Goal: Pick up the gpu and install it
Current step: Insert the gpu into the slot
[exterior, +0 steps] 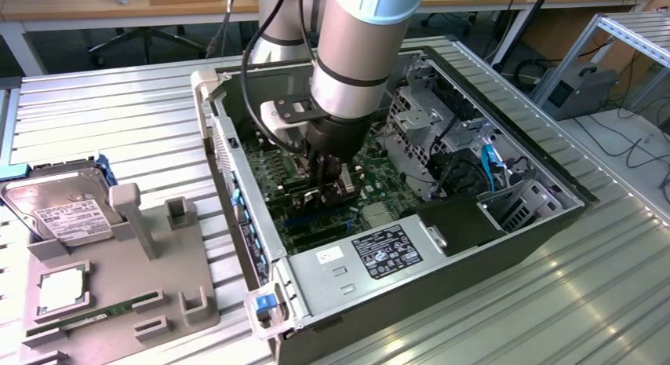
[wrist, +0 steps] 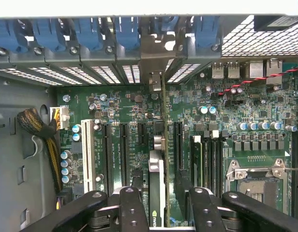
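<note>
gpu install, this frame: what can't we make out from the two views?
- Seating of the gpu: the wrist view sees it edge-on, so where it meets the motherboard is hidden under the card itself.
- Same card in the exterior view: hidden behind the arm and claw.
- Its near end: cut off at the wrist picture's edge.
- Label text on the hard drive: exterior view, too small to read.

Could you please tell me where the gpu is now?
In the wrist view the gpu stands edge-on in a slot of the motherboard, between the gripper's fingers, inside the computer case.
</note>
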Available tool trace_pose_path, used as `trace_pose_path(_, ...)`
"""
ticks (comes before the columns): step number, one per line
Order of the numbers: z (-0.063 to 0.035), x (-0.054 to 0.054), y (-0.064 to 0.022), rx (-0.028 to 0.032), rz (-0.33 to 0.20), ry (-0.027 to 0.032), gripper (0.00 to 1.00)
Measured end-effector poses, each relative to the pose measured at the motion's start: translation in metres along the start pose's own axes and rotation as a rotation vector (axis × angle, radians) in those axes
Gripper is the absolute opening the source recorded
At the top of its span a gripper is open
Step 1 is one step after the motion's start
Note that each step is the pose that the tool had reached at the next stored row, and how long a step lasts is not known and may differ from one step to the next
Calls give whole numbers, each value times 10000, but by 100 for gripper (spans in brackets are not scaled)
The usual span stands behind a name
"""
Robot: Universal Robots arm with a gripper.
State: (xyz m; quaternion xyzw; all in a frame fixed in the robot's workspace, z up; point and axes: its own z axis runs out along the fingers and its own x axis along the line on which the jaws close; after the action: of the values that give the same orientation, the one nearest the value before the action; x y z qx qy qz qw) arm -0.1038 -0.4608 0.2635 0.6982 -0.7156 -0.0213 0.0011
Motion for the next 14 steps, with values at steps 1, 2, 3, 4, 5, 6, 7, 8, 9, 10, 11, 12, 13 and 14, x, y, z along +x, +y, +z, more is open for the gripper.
trace_pose_path(1,-2,0,0,-2,0,3,41)
trace_pose_path(2,-2,0,0,-1,0,3,41)
trace_pose_path(3,-2,0,0,-2,0,3,41)
trace_pose_path(4,-2,0,0,-2,0,3,41)
trace_pose_path(5,-2,0,0,-2,0,4,41)
trace_pose_path(6,-11,1,1,-4,0,8,41)
trace_pose_path(7,-15,0,1,-2,0,4,41)
trace_pose_path(8,-15,0,1,-2,0,3,41)
trace_pose_path(9,-15,0,0,-2,0,2,41)
trace_pose_path(10,-15,0,0,-2,0,2,41)
trace_pose_path(11,-15,0,0,-2,0,3,41)
trace_pose_path(12,-15,0,1,-2,0,3,41)
trace_pose_path(13,-15,0,1,-2,0,3,41)
trace_pose_path(14,-15,0,1,-2,1,3,41)
